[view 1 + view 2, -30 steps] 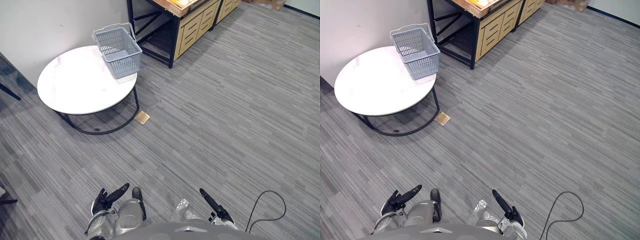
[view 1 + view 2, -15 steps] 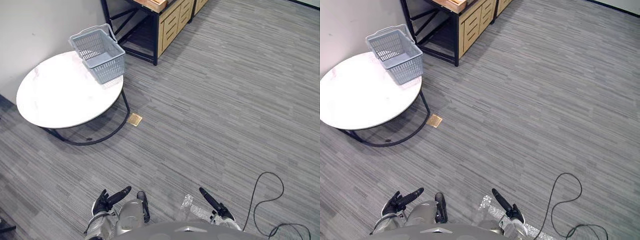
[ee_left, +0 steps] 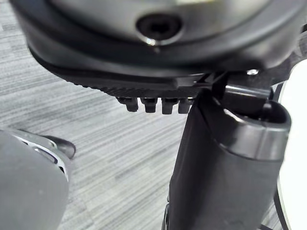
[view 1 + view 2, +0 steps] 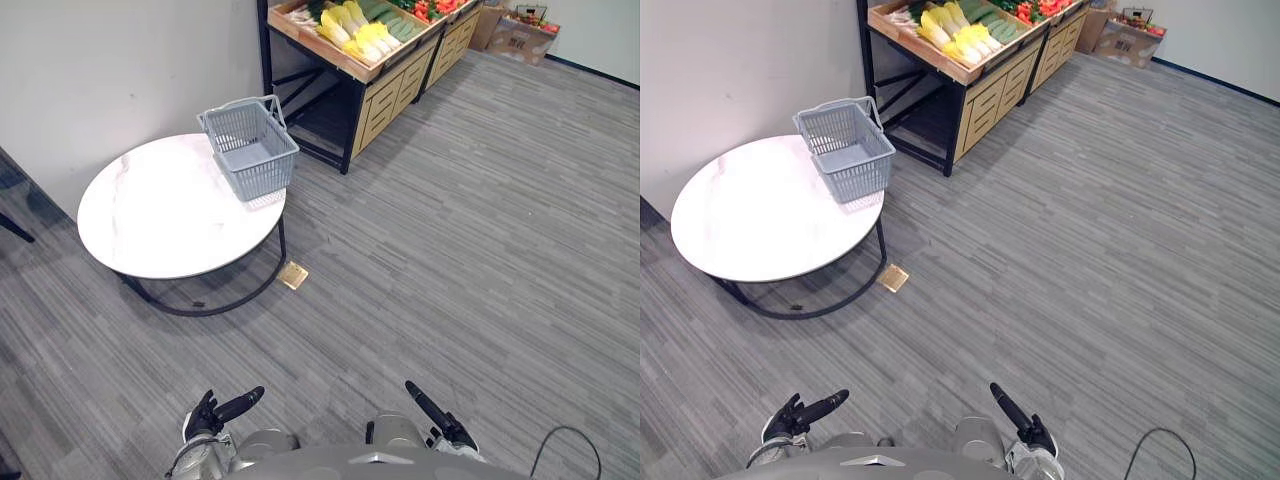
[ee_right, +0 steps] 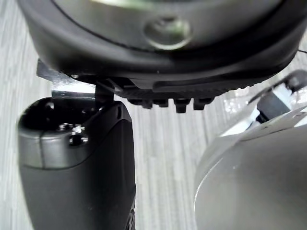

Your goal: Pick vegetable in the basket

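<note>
Vegetables [image 4: 352,22]: yellow-green leafy heads, darker greens and a few red pieces too small to name, perhaps tomatoes, lie in the top tray of a wooden stand [image 4: 385,95] that rises beyond the table's far right side. None is in either hand, and none is on the table.
Basket [image 4: 248,152]: grey plastic mesh, upright, handle raised, standing on the table's far right edge with nothing visible inside.
Table [image 4: 160,215]: round white top on a black wire frame, close to the wall on its far side.
Left hand [image 4: 210,415]: well on the near side of the table, higher than the table top, released and holding nothing. Its wrist view shows the thumb [image 3: 225,167] straight beside a row of fingers [image 3: 153,104].
Right hand [image 4: 445,428]: well on the near side of the table and off to its right, likewise relaxed and carrying nothing, with its thumb [image 5: 76,158] straight.
Floor plate [image 4: 293,275]: small brass square in the carpet, just beside the table's right leg.
Cardboard box [image 4: 513,38]: on the floor far beyond the table, past the stand's far end.
</note>
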Robot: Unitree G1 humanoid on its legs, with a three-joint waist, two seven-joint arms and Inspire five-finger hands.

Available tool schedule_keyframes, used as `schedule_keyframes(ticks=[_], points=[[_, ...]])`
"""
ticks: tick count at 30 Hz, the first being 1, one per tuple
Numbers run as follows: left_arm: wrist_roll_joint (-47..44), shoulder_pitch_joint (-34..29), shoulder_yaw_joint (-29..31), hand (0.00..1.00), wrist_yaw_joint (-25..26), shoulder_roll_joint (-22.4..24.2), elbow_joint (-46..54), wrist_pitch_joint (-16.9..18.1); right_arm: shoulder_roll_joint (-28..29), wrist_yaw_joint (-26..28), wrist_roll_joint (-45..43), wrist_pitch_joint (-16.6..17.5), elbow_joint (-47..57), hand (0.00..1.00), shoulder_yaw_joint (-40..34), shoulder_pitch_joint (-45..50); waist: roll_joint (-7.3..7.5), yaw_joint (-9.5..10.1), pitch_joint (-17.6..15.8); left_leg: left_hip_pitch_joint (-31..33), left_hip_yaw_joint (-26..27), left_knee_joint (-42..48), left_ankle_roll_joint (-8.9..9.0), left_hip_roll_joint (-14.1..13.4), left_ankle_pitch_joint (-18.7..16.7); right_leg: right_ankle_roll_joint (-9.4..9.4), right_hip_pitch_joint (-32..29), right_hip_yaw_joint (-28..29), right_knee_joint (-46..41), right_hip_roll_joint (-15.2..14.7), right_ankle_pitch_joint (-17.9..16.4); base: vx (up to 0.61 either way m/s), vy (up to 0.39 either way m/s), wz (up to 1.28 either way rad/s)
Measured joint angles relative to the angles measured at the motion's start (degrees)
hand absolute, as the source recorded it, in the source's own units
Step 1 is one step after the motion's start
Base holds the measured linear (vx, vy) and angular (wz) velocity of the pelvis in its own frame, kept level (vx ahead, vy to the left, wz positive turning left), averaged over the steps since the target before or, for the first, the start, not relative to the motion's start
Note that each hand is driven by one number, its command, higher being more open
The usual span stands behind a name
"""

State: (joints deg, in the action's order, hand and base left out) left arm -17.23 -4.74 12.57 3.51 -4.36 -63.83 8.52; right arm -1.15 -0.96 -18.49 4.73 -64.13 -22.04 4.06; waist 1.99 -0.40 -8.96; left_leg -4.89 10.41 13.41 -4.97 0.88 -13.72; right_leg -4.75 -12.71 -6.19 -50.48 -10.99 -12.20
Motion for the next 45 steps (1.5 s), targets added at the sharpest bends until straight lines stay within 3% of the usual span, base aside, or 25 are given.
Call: schedule_keyframes(ticks=[1, 2, 4, 5, 7, 8, 9, 10, 11, 15, 19, 21, 23, 25, 27, 29, 30, 31, 32, 34, 35, 41, 45], points=[[0.2, 0.0, 1.0, 1.00, 0.0, 0.6, -0.5, 0.0, -0.4, 0.1, 0.0, 0.2, 0.2, 1.00, 0.0, 0.0, -1.17, 0.00, -0.2, -1.6, -0.1, -1.0, 0.77, -1.9, -0.3, 1.02, -0.9, -1.3, 5.9, 1.8, -0.7, 0.27, -0.113, -0.02], [0.6, 0.0, 1.9, 1.00, 0.1, 1.3, -0.9, 0.0, -0.7, 0.1, 0.0, 0.4, 0.5, 1.00, 0.0, 0.0, -2.33, -0.13, -0.5, -3.1, -0.3, -2.6, 1.33, -3.9, -0.3, 0.89, -1.7, -1.5, 13.5, 4.0, -0.5, 0.27, -0.124, 0.01], [2.1, 0.0, 1.9, 1.00, 0.0, 1.5, -0.9, 0.0, -0.8, 0.0, 0.0, 0.6, 1.1, 1.00, 0.0, 0.1, -3.00, -0.65, -0.8, -4.9, -0.9, -5.5, 2.91, -6.0, -0.1, -1.27, -2.7, -1.1, 27.3, 5.8, 1.8, 0.29, -0.184, 0.14], [2.1, 0.0, 2.9, 1.00, 0.0, 1.7, -0.9, 0.0, -0.7, -0.1, 0.0, 0.6, 1.1, 1.00, 0.0, 0.1, -2.61, -0.95, -1.1, -6.4, -1.1, -7.0, 4.26, -6.4, -0.2, -1.55, -2.9, -0.2, 35.6, 6.1, 4.9, 0.33, -0.241, 0.19], [2.1, 0.0, 5.3, 1.00, 0.1, 2.4, -0.9, 0.0, -0.5, -0.2, 0.1, 0.5, 1.5, 1.00, 0.1, 1.0, -1.89, -1.35, -1.4, -8.8, -1.4, -8.3, 6.05, -6.3, -1.2, -1.56, -2.4, 1.3, 41.2, 5.6, 8.4, 0.39, -0.312, 0.22], [2.2, 0.0, 6.8, 1.00, 0.1, 3.1, -0.9, 0.0, -0.2, -0.2, 0.1, 0.2, 1.7, 1.00, 0.1, 2.5, -1.67, -1.52, -1.4, -11.0, -2.0, -9.3, 7.86, -6.5, -2.3, -1.11, -2.4, 1.7, 40.1, 5.0, 13.3, 0.49, -0.410, 0.40], [2.2, 0.2, 7.9, 1.00, 0.1, 4.5, -0.9, 0.0, -0.8, -0.1, 0.0, -0.3, 1.9, 1.00, 0.0, 3.5, -2.66, -1.70, -1.4, -12.5, -2.5, -10.2, 8.65, -7.6, -2.8, -0.29, -3.5, 0.4, 35.4, 5.6, 14.7, 0.49, -0.404, 0.34], [2.5, 0.3, 8.5, 1.00, -0.1, 5.8, -0.8, 0.1, -1.6, -0.1, 0.2, -0.4, 2.0, 1.00, -0.3, 3.9, -4.33, -1.46, -0.9, -12.4, -2.4, -10.2, 9.10, -9.0, -2.3, 1.62, -5.5, -0.4, 31.2, 6.6, 11.4, 0.46, -0.379, 0.19], [2.5, 0.5, 8.5, 1.00, -0.2, 6.5, -0.8, 0.1, -1.8, -0.2, 0.2, -0.4, 2.1, 1.00, -0.4, 3.8, -5.24, -1.49, -0.9, -12.5, -2.4, -9.9, 10.11, -9.8, -1.1, 2.31, -6.4, -0.6, 28.4, 7.0, 9.3, 0.31, -0.244, 0.04], [2.5, 0.9, 8.5, 1.00, 0.0, 6.7, -0.6, 0.0, -1.8, -0.2, 0.2, -0.4, 2.4, 1.00, -0.3, 3.6, -5.30, -2.87, -0.9, -12.5, -4.0, -7.0, 13.09, -12.8, 2.7, 4.31, -5.5, -3.8, 22.6, 7.8, 2.8, 0.33, -0.265, 0.28], [2.1, 0.6, 8.7, 1.00, -0.2, 6.5, 1.4, 0.0, -1.3, -0.4, 0.1, -0.3, 2.6, 1.00, -0.3, 3.6, -4.43, -2.32, -0.7, -7.8, -7.2, 9.0, 17.20, -15.4, 6.7, 5.80, 0.7, -4.8, 25.1, 9.9, -0.1, 0.29, -0.235, 0.08], [1.9, 0.6, 10.6, 1.00, -0.4, 6.1, 2.2, 0.0, -1.1, -0.6, 0.1, -0.3, 3.2, 1.00, 0.2, 4.1, -3.54, -2.10, -0.9, -0.4, -7.7, 26.4, 17.26, -16.9, 13.2, 6.36, 6.0, -4.7, 29.2, 10.7, -0.4, 0.27, -0.154, -0.04], [1.7, 0.1, 11.1, 1.00, -0.3, 5.9, 2.4, 0.0, -1.0, -1.0, 0.0, -0.3, 3.1, 1.00, 0.0, 4.4, -3.58, -2.00, -1.0, 3.7, -4.2, 36.8, 16.33, -19.0, 10.9, 6.77, 10.0, -4.3, 32.1, 11.2, -0.4, 0.27, -0.064, -0.10], [1.1, -0.6, 11.7, 1.00, -0.4, 5.5, 2.5, 0.1, -0.7, -1.2, 0.0, -0.2, 1.4, 1.00, -0.9, 4.1, -2.68, -1.16, -1.2, 7.2, 3.6, 41.3, 13.21, -19.7, 3.6, 6.31, 17.0, -3.0, 36.8, 10.6, 0.1, 0.33, 0.044, -0.19], [1.0, -0.6, 11.9, 1.00, -0.4, 5.0, 2.5, 0.2, -0.7, -1.3, 0.0, -0.2, -0.1, 1.00, -1.3, 3.4, -2.09, -0.52, -1.5, 9.6, 7.4, 38.1, 13.03, -18.9, 0.5, 5.57, 20.2, -2.7, 38.9, 9.3, 0.6, 0.21, 0.105, -0.20], [0.8, 0.0, 11.7, 1.00, -0.5, 4.6, 2.6, 0.3, -0.3, -1.2, 0.0, -0.2, -1.3, 1.00, -2.5, 2.7, -1.37, 0.19, -1.7, 12.0, 9.9, 23.8, 12.53, -15.7, 0.2, 3.84, 22.6, -2.7, 40.8, 6.7, 1.0, 0.26, 0.227, -0.17], [0.9, 0.0, 10.7, 1.00, -0.4, 4.6, 2.6, 0.4, -0.4, -1.1, 0.0, -0.2, -1.2, 1.00, -2.7, 2.8, -1.66, 0.09, -1.8, 12.4, 10.3, 11.8, 11.40, -13.7, 5.4, 1.62, 23.7, -2.7, 41.4, 5.7, -0.1, 0.24, 0.262, -0.08], [1.0, 0.0, 10.1, 1.00, -0.4, 4.9, 2.4, 0.4, -0.9, -1.1, -0.1, -0.3, -1.0, 1.00, -3.0, 3.0, -2.63, 0.02, -1.8, 12.6, 9.8, 6.0, 10.43, -13.2, 11.1, 0.56, 24.1, -2.6, 41.5, 6.0, -0.8, 0.25, 0.256, 0.11], [-0.1, 0.4, 9.8, 1.00, -0.6, 4.1, 2.1, 0.2, -0.3, -1.2, 0.0, -0.5, -1.4, 1.00, -2.4, 3.1, -1.70, -0.03, -1.8, 11.2, 10.1, 3.6, 7.74, -10.2, 11.9, -0.15, 24.6, -1.5, 41.7, 3.9, -1.4, 0.24, 0.233, 0.31], [-0.4, 0.4, 8.1, 1.00, -0.4, 2.3, 2.4, 0.8, 1.0, -0.9, 0.1, -0.6, -1.6, 1.00, -1.4, 3.4, 1.34, 0.15, -1.9, 10.5, 9.8, -0.4, 6.65, -6.3, 12.8, -0.05, 25.0, -0.4, 44.3, 2.3, -1.2, 0.23, 0.184, 0.49], [-0.4, 0.8, 8.1, 1.00, -0.4, 1.8, 2.4, 0.2, 1.3, -0.9, 0.1, -0.6, -1.7, 1.00, -1.4, 3.1, 1.94, 0.28, -2.3, 10.6, 9.4, -0.6, 6.13, -5.2, 12.7, -0.19, 26.1, -0.5, 45.9, 1.7, -0.1, 0.18, 0.103, 0.39], [-0.4, 0.6, 7.9, 1.00, -0.3, 1.2, 0.0, 0.1, 0.0, -0.7, 0.2, 0.1, -1.9, 1.00, -0.4, 1.2, 0.36, 1.49, -2.9, 7.8, 11.3, -3.8, 5.58, -5.5, 12.7, -1.07, 26.7, 2.3, 47.6, 2.0, 4.7, 0.07, 0.042, -0.13], [-0.2, 0.6, 5.5, 1.00, -0.3, 0.4, -1.0, 0.1, -0.4, -0.7, 0.2, 0.1, -2.2, 1.00, 0.2, 0.9, 0.01, 1.61, -2.4, 7.8, 11.6, -8.6, 5.63, -4.2, 14.1, -1.21, 24.5, 1.7, 47.6, 1.2, 4.7, -0.04, 0.005, -0.07]])
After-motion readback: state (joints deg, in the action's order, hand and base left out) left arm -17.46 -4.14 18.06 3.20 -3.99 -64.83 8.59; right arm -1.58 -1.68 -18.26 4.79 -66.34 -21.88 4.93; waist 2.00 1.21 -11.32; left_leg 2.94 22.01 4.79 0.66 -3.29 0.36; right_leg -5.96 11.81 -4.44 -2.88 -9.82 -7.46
